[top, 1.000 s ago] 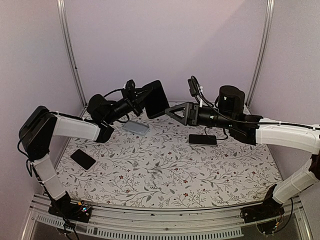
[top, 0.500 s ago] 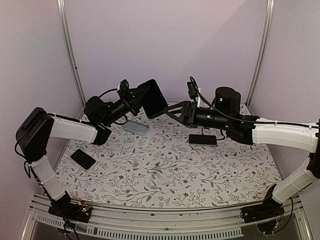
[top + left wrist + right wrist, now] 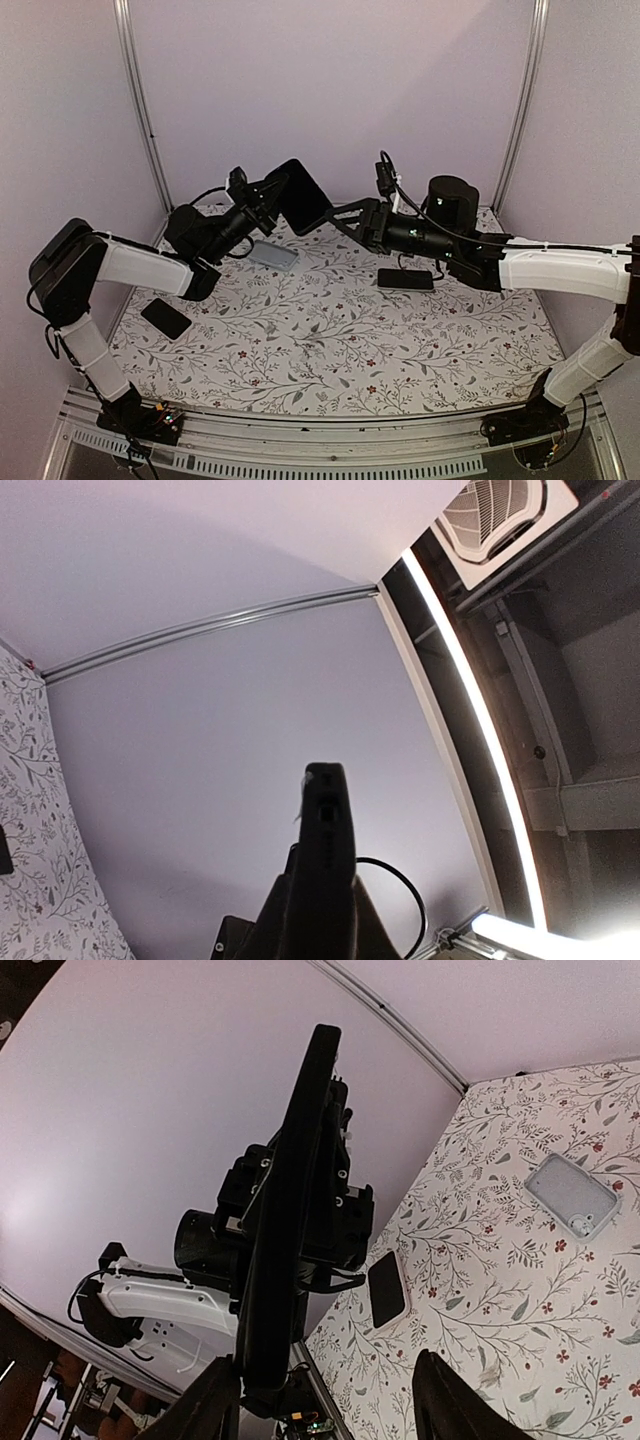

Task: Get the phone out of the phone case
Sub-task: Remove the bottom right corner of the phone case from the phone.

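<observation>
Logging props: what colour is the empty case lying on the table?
The empty case is light grey, clearest in the right wrist view.

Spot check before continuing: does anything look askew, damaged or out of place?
Nothing looks damaged or spilled. The cased phone is tilted in mid-air, but the left gripper is shut on it, which suits the task.

Just below your left gripper [image 3: 274,192], a grey case [image 3: 272,253] lies on the floral table [image 3: 330,350]. A black phone [image 3: 405,279] lies below and behind your right gripper [image 3: 336,215]; a dark slab [image 3: 166,318] lies well to the left of the left one.

The dark cased phone [image 3: 300,195] is up in the air, tilted on edge.
</observation>
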`<action>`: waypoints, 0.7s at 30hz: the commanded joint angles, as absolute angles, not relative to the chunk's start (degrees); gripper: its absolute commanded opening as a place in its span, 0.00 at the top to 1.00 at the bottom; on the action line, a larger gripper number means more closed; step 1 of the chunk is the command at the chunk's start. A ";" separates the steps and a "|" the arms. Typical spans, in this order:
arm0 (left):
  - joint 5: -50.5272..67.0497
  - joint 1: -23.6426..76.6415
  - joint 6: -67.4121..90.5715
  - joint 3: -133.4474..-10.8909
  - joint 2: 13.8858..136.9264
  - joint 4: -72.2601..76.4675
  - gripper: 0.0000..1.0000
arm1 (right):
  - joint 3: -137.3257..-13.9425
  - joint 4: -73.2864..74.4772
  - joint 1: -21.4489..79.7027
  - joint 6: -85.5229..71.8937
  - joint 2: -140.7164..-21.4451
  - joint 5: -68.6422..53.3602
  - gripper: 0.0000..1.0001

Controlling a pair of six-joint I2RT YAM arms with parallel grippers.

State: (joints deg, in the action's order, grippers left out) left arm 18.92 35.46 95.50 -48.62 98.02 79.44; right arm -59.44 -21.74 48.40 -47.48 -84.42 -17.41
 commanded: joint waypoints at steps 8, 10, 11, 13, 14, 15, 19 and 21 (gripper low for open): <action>13.76 39.20 96.69 -48.08 93.85 96.72 1.00 | -57.82 -20.75 47.30 -52.77 -87.13 -9.64 0.39; 14.05 39.20 96.77 -48.08 93.87 95.66 1.00 | -57.57 -23.18 47.35 -52.52 -87.03 -11.19 0.38; 14.20 39.27 96.89 -48.01 93.87 95.10 1.00 | -57.61 -23.96 47.35 -52.24 -86.97 -11.91 0.37; 14.12 39.37 96.82 -47.59 93.72 93.90 1.00 | -57.67 -25.76 47.41 -51.68 -86.94 -13.28 0.36; 14.15 39.39 96.77 -47.41 93.55 93.21 1.00 | -57.57 -26.36 47.37 -51.40 -86.80 -13.74 0.35; 14.06 39.38 96.78 -47.14 93.45 92.84 1.00 | -57.57 -27.06 47.33 -51.39 -86.51 -14.18 0.35; 14.12 39.45 96.68 -46.77 93.25 91.85 1.00 | -57.65 -28.08 47.35 -51.08 -85.49 -14.78 0.34; 14.02 39.46 96.80 -46.82 93.30 91.93 1.00 | -57.46 -28.59 47.35 -51.02 -84.98 -14.99 0.34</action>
State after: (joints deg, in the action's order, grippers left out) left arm 11.86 37.47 94.48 -46.44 97.03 82.87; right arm -58.61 -28.25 48.45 -51.42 -85.34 -17.37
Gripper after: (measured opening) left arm 0.102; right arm 0.662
